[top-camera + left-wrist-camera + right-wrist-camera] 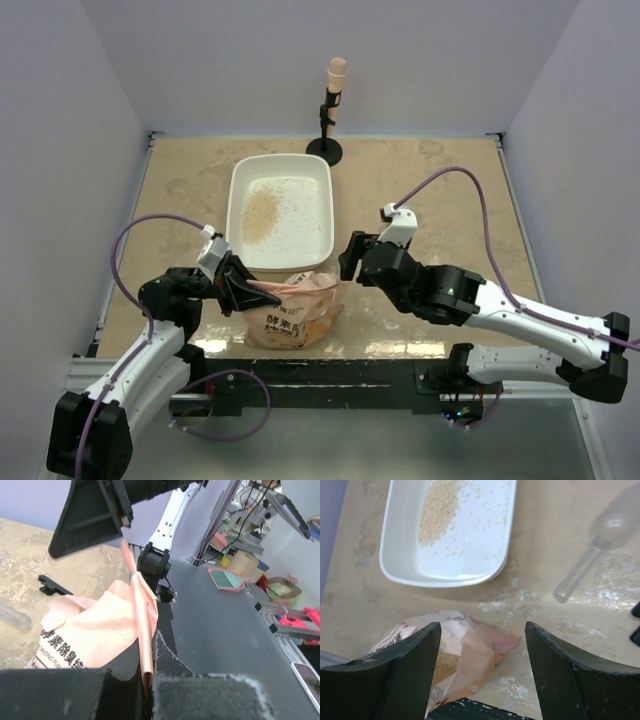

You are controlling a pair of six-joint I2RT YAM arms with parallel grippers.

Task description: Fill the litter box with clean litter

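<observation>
Mid-refill: left gripper [262,293] pinches the lip of the bag [298,322] at 6 o'clock of the litter box [236,200]; right gripper [482,630] hovers, jaws spread, and likely moves away from the bag next.

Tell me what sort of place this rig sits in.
Probably a robotics lab test cell: plain white walls box in the mottled beige tabletop, and the left wrist view shows cluttered workbenches beyond.

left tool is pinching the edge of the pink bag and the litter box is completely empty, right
Not empty. The left tool does pinch the edge of the pink bag, but the litter box holds a patch of clean litter plus scattered grains, as the right wrist view shows.
</observation>
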